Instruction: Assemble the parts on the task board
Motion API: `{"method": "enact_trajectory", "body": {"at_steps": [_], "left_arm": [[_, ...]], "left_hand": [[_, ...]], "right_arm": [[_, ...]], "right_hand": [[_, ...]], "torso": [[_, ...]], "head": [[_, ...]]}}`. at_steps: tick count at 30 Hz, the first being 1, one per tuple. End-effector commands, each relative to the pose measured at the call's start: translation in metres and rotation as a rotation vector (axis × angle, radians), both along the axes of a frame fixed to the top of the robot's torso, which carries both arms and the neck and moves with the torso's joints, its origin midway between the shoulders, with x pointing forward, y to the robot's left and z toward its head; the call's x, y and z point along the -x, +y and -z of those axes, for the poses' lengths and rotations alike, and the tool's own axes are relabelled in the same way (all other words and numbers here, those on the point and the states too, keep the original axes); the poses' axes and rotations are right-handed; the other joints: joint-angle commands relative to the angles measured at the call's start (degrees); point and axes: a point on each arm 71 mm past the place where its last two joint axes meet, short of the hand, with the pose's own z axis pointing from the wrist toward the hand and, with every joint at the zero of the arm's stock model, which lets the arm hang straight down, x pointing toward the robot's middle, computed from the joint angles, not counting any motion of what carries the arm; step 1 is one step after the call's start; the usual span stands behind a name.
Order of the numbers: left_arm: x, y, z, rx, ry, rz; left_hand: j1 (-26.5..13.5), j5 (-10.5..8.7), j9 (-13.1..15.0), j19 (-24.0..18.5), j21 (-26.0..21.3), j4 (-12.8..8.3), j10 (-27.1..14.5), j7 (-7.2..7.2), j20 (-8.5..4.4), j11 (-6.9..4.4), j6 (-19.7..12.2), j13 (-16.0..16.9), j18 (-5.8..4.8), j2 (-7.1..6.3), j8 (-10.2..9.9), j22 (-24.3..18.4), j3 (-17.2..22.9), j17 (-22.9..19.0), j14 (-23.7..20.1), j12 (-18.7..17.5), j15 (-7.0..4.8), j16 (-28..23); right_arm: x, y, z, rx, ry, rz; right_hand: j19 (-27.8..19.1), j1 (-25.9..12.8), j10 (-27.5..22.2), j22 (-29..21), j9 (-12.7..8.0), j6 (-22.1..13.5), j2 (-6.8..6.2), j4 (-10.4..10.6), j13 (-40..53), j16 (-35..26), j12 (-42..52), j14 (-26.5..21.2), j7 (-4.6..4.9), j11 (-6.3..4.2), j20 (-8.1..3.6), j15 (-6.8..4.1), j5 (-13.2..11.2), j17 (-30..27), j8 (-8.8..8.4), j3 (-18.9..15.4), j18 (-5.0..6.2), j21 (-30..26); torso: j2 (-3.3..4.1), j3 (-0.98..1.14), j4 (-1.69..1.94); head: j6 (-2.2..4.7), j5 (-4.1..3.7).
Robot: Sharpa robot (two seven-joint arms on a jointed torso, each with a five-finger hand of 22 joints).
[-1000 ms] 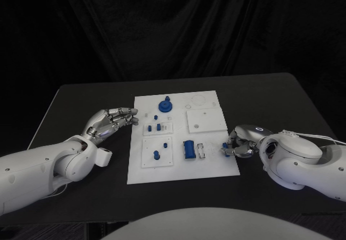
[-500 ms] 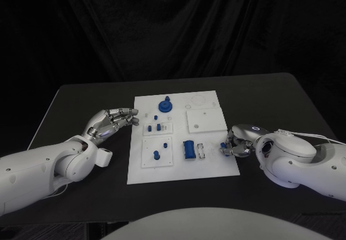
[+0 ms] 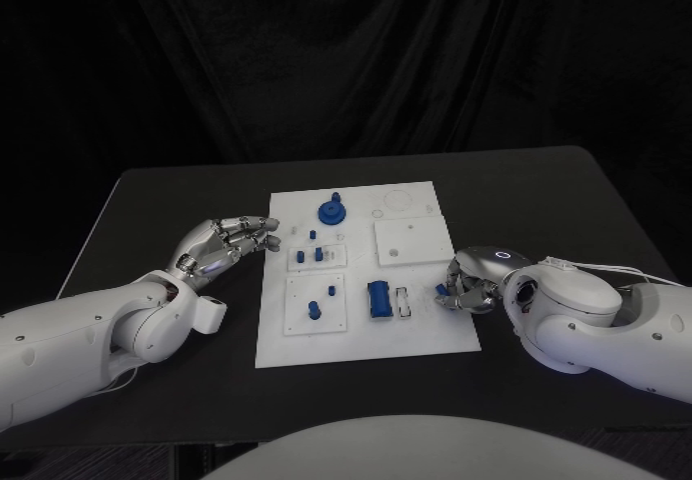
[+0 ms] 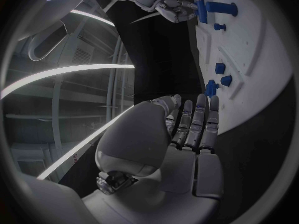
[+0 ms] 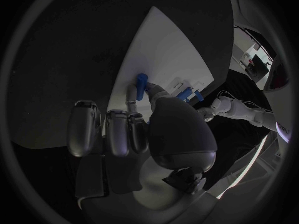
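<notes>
While lying flat at the middle of the black worktop (image 3: 534, 190): task board (image 3: 418, 335), white, carrying raised square plates and small blue parts.

Standing near the board's far edge: round blue part (image 3: 332, 211) with an upright stem. Sitting on the small plate just below it: pair of short blue pegs (image 3: 307, 255). Resting on the near-left plate: two small blue pieces (image 3: 320, 300). Standing near the board's middle, just beside a small white block: tall blue block (image 3: 378, 298).

Hovering just off the board's left edge, level with the pegs: left hand (image 3: 227, 245), fingers (image 4: 198, 127) lying straight and close together, thumb drawn in beside them, holding nothing; in the left wrist view, fingertips pointing toward the board edge, near the blue pegs (image 4: 219, 73).

Sitting at the board's right edge, beside the blue block: right hand (image 3: 473, 283), fingers curled inward. Pinching, apparently, a small blue peg (image 5: 141, 86) between thumb and a finger; in the right wrist view, peg lying against the white board surface (image 5: 168, 50), remaining fingers (image 5: 115, 132) hanging side by side over the dark worktop. In the head view, a blue speck (image 3: 444, 292) showing at the fingertips, too small for telling the grip with certainty.
</notes>
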Motion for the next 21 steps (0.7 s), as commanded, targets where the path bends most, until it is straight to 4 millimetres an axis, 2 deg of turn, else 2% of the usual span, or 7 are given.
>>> {"method": "enact_trajectory", "body": {"at_steps": [1, 4, 10, 14, 21], "left_arm": [[0.001, -0.002, -0.003, 0.034, -0.032, 0.016], [0.001, -0.003, -0.002, 0.035, -0.032, 0.017], [0.001, -0.002, -0.002, 0.034, -0.031, 0.017], [0.001, -0.002, -0.002, 0.034, -0.031, 0.016], [0.001, -0.001, -0.002, 0.034, -0.029, 0.017]], "left_hand": [[-0.53, 0.38, -0.07, -0.31, 0.17, -0.13, 0.1, 0.1, -0.15, 0.3, -0.35, -0.06, 0.04, 0.11, 0.3, 0.1, 0.36, -0.06, -0.33, -0.3, 0.17, 0.4], [-0.53, 0.38, -0.07, -0.31, 0.17, -0.13, 0.1, 0.1, -0.15, 0.3, -0.35, -0.06, 0.04, 0.11, 0.3, 0.1, 0.36, -0.06, -0.33, -0.3, 0.17, 0.4], [-0.53, 0.38, -0.07, -0.31, 0.17, -0.13, 0.1, 0.1, -0.15, 0.3, -0.35, -0.06, 0.04, 0.11, 0.3, 0.1, 0.36, -0.06, -0.33, -0.3, 0.17, 0.4], [-0.53, 0.38, -0.07, -0.31, 0.17, -0.13, 0.1, 0.1, -0.15, 0.3, -0.35, -0.06, 0.04, 0.11, 0.3, 0.1, 0.36, -0.06, -0.33, -0.3, 0.17, 0.4], [-0.6, 0.41, -0.07, -0.33, 0.17, -0.08, 0.11, 0.12, -0.15, 0.34, -0.35, -0.09, 0.03, 0.2, 0.33, 0.13, 0.48, -0.1, -0.36, -0.27, 0.18, 0.42]], "right_arm": [[0.006, -0.006, 0.017, 0.149, 0.049, -0.014], [0.006, -0.004, 0.018, 0.156, 0.039, -0.027], [0.007, -0.002, 0.015, 0.096, 0.005, -0.038], [0.009, 0.0, 0.011, 0.035, -0.024, -0.039], [0.014, 0.001, 0.006, -0.098, -0.007, 0.002]], "right_hand": [[1.81, -0.33, 5.95, 10.76, -10.04, -0.28, -0.75, -5.4, 15.08, -0.32, 0.09, 3.8, -0.01, -0.32, -0.13, -0.39, -0.63, 2.31, 0.28, 5.74, 0.12, -0.28], [1.81, 0.24, 5.95, 10.76, -9.85, -0.09, -0.64, -6.17, 15.08, -0.36, 0.09, 3.79, -0.11, -0.41, -0.18, -0.47, 0.04, 2.23, 0.6, 6.98, 0.12, -0.3], [2.01, -0.33, 5.95, 10.96, -9.43, 0.35, -0.6, -7.33, 15.08, 0.01, 0.09, 3.96, -0.32, -0.61, -0.32, -0.61, 4.48, 3.01, 1.27, 9.38, 0.0, 0.26], [2.22, -1.45, 5.95, 11.14, -9.09, 0.06, -0.59, -7.56, 15.08, 0.41, 0.09, 4.12, -0.37, -0.67, -0.41, -0.7, 6.54, 3.81, 1.52, 10.24, -0.14, 0.84], [2.31, -2.35, 5.95, 11.2, -8.77, 0.07, -0.66, -7.74, 15.08, 0.62, 0.09, 4.2, -0.45, -0.73, -0.46, -0.74, 8.09, 4.18, 1.79, 10.86, -0.17, 1.06]], "torso": [[0.02, -0.03, 0.02], [0.02, -0.05, 0.02], [0.0, -0.05, 0.02], [-0.03, -0.05, 0.04], [0.0, -0.03, -0.01]], "head": [[-0.01, 0.18], [-0.01, 0.28], [-0.01, 0.57], [-0.01, 0.73], [-0.01, 0.89]]}}
